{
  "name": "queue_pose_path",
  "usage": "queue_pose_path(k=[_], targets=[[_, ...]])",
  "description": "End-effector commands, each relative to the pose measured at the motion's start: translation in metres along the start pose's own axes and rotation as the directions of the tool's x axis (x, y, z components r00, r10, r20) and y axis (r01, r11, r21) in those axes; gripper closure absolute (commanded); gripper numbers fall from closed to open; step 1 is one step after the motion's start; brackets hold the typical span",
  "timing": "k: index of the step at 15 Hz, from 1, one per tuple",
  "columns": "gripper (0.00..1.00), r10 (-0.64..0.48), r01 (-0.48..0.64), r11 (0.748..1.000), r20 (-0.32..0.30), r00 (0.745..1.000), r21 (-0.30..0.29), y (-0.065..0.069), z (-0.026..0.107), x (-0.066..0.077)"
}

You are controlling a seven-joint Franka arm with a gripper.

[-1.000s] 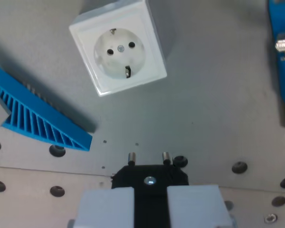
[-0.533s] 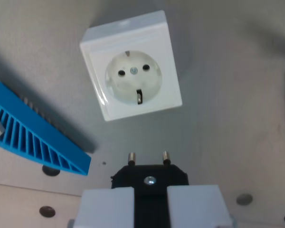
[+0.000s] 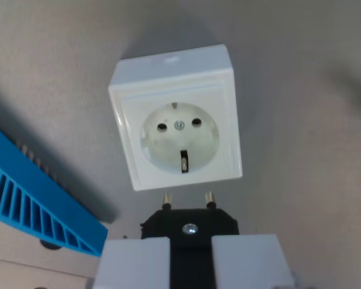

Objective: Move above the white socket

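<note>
Grey metal table (image 3: 301,150) fills the wrist view, smooth and flat. At the bottom of the picture sits the gripper (image 3: 191,256), with its two pale fingers (image 3: 135,262) squeezed tight on a black plug (image 3: 189,226). Two little metal pins (image 3: 166,199) stick up out of the plug. Right beyond those pins is the white socket (image 3: 177,141), a square box turned a bit crooked, with a round dip holding two small holes and a screw in the middle. The pin tips sit just at the socket's near edge. Off to the wrist view's left of the gripper lies a blue ribbed piece (image 3: 39,201), slanting down, apart from the socket.
</note>
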State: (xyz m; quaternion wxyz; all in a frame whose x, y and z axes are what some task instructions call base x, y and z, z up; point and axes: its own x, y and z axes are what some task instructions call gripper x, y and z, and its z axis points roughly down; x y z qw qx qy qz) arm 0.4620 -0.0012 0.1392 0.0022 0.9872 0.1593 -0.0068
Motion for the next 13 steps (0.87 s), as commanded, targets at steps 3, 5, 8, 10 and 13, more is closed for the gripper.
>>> queue_pose_path(k=[3,5,8,10,13], targets=[[1.00,-0.110,0.110,0.994,-0.008,0.994,0.028,0.000,0.013,0.013],[1.00,-0.108,0.108,0.994,-0.010,0.994,0.026,-0.001,0.017,0.014],[1.00,-0.107,0.107,0.994,-0.011,0.994,0.023,-0.001,0.022,0.016],[1.00,-0.101,0.101,0.995,-0.007,0.995,0.024,-0.001,0.024,0.017],[1.00,-0.097,0.097,0.995,-0.005,0.995,0.024,-0.001,0.026,0.018]])
